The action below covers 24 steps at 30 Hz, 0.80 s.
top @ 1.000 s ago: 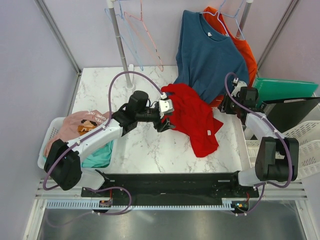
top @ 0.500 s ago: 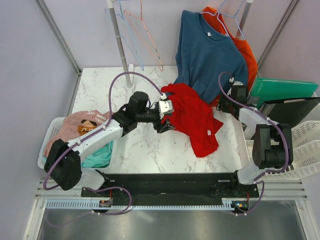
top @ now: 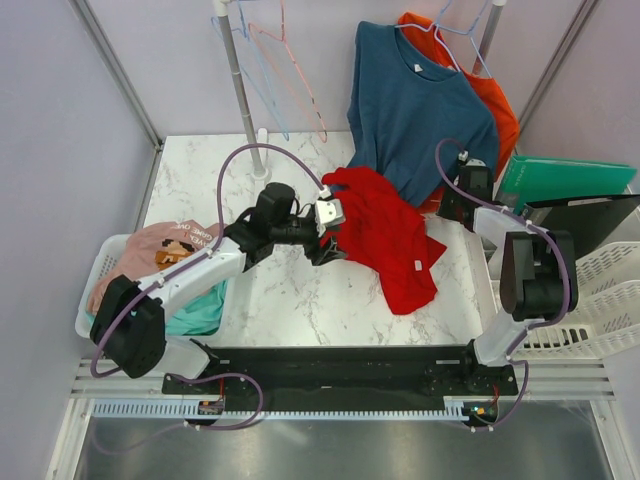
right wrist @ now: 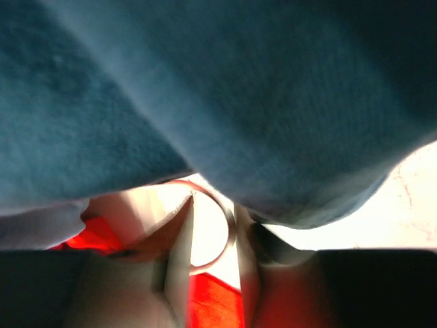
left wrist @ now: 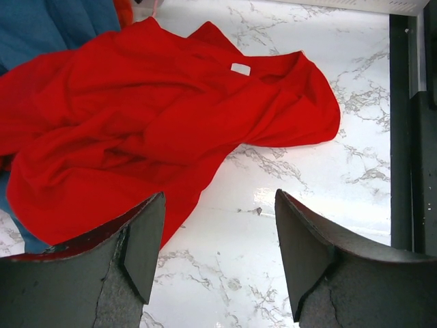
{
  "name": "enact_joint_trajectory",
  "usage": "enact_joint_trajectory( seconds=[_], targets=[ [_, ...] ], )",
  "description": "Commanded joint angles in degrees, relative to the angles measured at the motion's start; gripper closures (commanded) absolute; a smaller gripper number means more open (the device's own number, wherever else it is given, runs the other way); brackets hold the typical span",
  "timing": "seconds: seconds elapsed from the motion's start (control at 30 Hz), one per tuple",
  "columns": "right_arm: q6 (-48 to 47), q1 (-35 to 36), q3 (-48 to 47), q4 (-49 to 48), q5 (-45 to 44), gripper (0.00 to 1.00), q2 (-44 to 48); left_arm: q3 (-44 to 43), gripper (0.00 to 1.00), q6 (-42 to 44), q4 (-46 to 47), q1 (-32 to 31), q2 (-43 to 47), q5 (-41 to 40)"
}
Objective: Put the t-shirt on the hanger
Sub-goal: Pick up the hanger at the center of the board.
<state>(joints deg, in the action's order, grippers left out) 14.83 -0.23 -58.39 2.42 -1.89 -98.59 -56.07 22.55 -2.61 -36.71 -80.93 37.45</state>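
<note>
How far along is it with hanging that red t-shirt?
Nothing finished yet: the red t-shirt lies crumpled on the table and the pink hanger hangs bare. In hand: the left tool is open at the shirt's edge, gripping nothing; the right tool is by the blue shirt. Still to do: lifting the shirt and threading it onto the hanger.

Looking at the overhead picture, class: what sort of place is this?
Likely a robot test cell staged as a laundry corner: a marble table, shirts hung on a rail, and a basket of clothes.

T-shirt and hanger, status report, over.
Left gripper open beside t-shirt. Right gripper under blue shirt, grip unclear. T-shirt crumpled on table, hanger bare on rack.
</note>
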Motion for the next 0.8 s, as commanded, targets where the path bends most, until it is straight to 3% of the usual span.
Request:
enact_joint_trajectory(
  seconds=[0.0, 0.07, 0.47, 0.77],
  targets=[
    [1.61, -0.03, -2.52, -1.54, 1.72, 0.82, -0.03, -0.61, 0.28, -0.84, 2.26, 0.58, -0.02, 1.04],
    [1.08, -0.03, -2.17, -1.19, 4.69, 1.0, 1.8, -0.44, 0.28, -0.66, 1.65, 0.76, 0.77, 1.13],
    [-6.56, 1.81, 10.91, -1.98, 26.04, 1.0, 24.92, 1.41, 0.26, 9.34, -2.57, 0.85, 9.64, 6.58],
    [-15.86, 3.48, 16.9, 0.22, 37.91, 1.0, 39.25, -3.6, 0.27, 19.36, -2.84, -1.61, 5.52, 6.05]
  ],
)
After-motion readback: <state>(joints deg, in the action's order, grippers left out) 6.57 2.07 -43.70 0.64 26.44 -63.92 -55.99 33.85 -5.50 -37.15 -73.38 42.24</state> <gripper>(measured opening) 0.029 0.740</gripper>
